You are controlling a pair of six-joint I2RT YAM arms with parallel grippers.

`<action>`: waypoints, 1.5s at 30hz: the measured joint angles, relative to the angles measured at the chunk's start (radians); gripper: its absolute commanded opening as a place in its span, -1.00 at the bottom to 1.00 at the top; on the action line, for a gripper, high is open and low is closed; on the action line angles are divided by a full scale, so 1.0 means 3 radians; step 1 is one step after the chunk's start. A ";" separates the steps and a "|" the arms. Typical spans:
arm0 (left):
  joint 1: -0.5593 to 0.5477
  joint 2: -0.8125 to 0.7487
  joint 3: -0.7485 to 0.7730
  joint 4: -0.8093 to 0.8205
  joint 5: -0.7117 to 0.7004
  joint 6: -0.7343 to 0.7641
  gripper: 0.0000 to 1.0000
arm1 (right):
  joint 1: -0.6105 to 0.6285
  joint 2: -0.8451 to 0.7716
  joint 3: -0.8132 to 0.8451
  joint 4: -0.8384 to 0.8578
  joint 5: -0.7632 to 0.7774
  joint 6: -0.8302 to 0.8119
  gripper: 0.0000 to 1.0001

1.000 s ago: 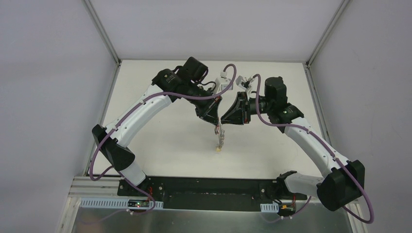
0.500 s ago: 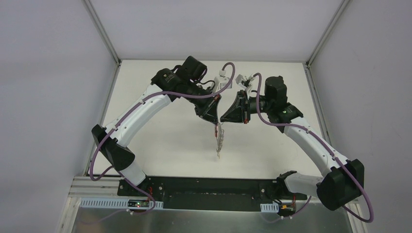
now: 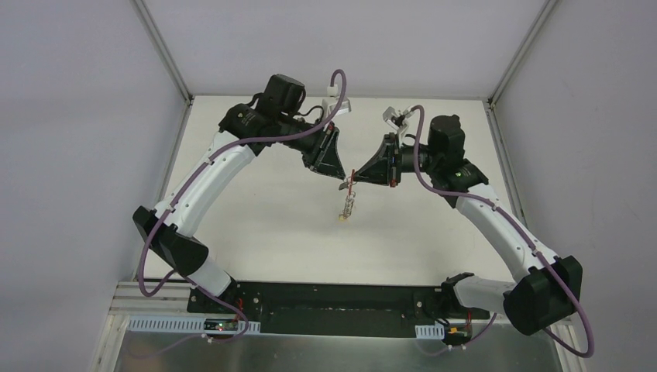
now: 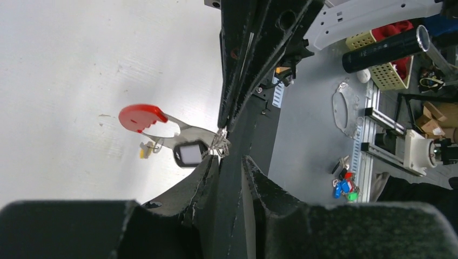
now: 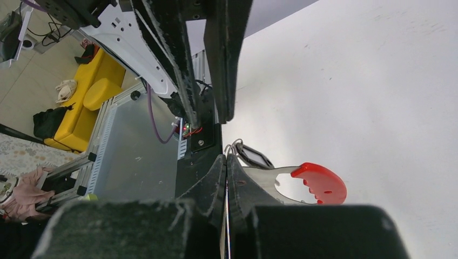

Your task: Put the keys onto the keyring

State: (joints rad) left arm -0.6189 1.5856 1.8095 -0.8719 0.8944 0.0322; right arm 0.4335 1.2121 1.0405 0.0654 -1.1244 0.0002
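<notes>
Where the left wrist camera is looking beyond the counter (image 3: 263, 209), pale yellow lattice baskets (image 4: 386, 80) are standing at the far right. Red things (image 4: 398, 28) are lying in them, but I cannot tell what these are.

Over the counter, the left claw (image 3: 339, 174) is hanging just left of the keys (image 3: 349, 203), with its jaws standing a little apart and gripping nothing. The keys are hanging in the middle, between the two claws, from the tips of the right claw (image 3: 355, 179), which is closed tightly on the top of the bunch.

The long axis of the bunch is running from those tips toward the near edge of the counter, leaning slightly to the left. The yellow-headed key (image 3: 343, 219) is forming its far end. In the left wrist view the bottle opener is pointing sideways from the pinch, its red end away from the claws. The keyring (image 4: 189, 154), a small black oval, is hanging just under the bottle opener, close beside the tips.

The black fingers (image 5: 213, 183) of the right claw are covering the exact spot of the grip. I cannot tell whether the keyring is joined to the bunch, but the yellow end is hanging clear of the counter. From above, the silver keys are looking too small to count.
</notes>
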 measured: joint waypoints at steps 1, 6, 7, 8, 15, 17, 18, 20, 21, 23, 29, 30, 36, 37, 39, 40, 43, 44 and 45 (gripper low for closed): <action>0.0019 -0.0033 -0.0031 0.0051 0.0046 -0.0038 -0.52 | -0.0010 0.0000 0.0014 -0.0003 0.0009 0.0020 -1.00; 0.0039 -0.0155 -0.0214 0.0214 0.0149 -0.0167 -0.39 | -0.0066 0.0000 0.0041 0.0004 0.0033 0.0112 -1.00; 0.0039 -0.0161 -0.0237 0.0237 0.0155 -0.0175 -0.35 | -0.0080 0.0000 0.0041 0.0006 0.0033 0.0136 -1.00; 0.0039 -0.0163 -0.0247 0.0251 0.0156 -0.0186 -0.32 | -0.0092 0.0000 0.0041 0.0017 0.0032 0.0159 -1.00; 0.0039 -0.0163 -0.0259 0.0389 0.0149 -0.0230 -0.19 | -0.0163 -0.0004 0.0032 0.0206 -0.0055 0.0357 -1.00; 0.0039 -0.0163 -0.0263 0.0431 0.0145 -0.0223 -0.17 | -0.0173 -0.0008 0.0029 0.0254 -0.0097 0.0407 -1.00; 0.0039 -0.0163 -0.0267 0.0450 0.0144 -0.0220 -0.16 | -0.0175 -0.0008 0.0028 0.0281 -0.0121 0.0432 -1.00; 0.0039 -0.0163 -0.0268 0.0458 0.0145 -0.0197 -0.16 | -0.0182 -0.0009 0.0027 0.0334 -0.0156 0.0482 -1.00; 0.0039 -0.0161 -0.0268 0.0469 0.0146 -0.0177 -0.17 | -0.0183 -0.0009 0.0023 0.0366 -0.0169 0.0505 -1.00; 0.0039 -0.0158 -0.0268 0.0493 0.0158 -0.0145 -0.22 | -0.0188 -0.0011 -0.0001 0.0435 -0.0201 0.0553 -1.00; 0.0039 -0.0118 -0.0291 0.0559 0.0242 -0.0130 -0.50 | -0.0197 -0.0013 -0.0065 0.0523 -0.0237 0.0642 -1.00; 0.0039 -0.0111 -0.0308 0.0573 0.0252 -0.0130 -0.50 | -0.0198 -0.0013 -0.0070 0.0535 -0.0238 0.0656 -1.00; 0.0038 -0.0065 -0.0362 0.0607 0.0313 -0.0128 -0.53 | -0.0233 -0.0014 -0.0083 0.0641 -0.0256 0.0741 -1.00; 0.0038 -0.0060 -0.0364 0.0612 0.0314 -0.0128 -0.54 | -0.0235 -0.0014 -0.0083 0.0646 -0.0257 0.0749 -1.00; 0.0038 -0.0053 -0.0373 0.0623 0.0320 -0.0130 -0.59 | -0.0238 -0.0014 -0.0086 0.0661 -0.0258 0.0772 -1.00; 0.0038 -0.0052 -0.0376 0.0623 0.0324 -0.0130 -0.63 | -0.0238 -0.0014 -0.0092 0.0671 -0.0258 0.0777 -1.00; 0.0037 -0.0048 -0.0381 0.0626 0.0332 -0.0132 -0.78 | -0.0240 -0.0014 -0.0116 0.0707 -0.0261 0.0792 -1.00; 0.0037 -0.0048 -0.0383 0.0626 0.0334 -0.0130 -0.84 | -0.0244 -0.0014 -0.0125 0.0717 -0.0262 0.0799 -1.00; 0.0037 -0.0047 -0.0385 0.0626 0.0336 -0.0131 -0.90 | -0.0245 -0.0014 -0.0130 0.0722 -0.0263 0.0809 -1.00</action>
State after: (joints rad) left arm -0.6079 1.5715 1.6939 -0.6842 0.9951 -0.0071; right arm 0.3599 1.2079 1.0016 0.2821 -1.2034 0.2428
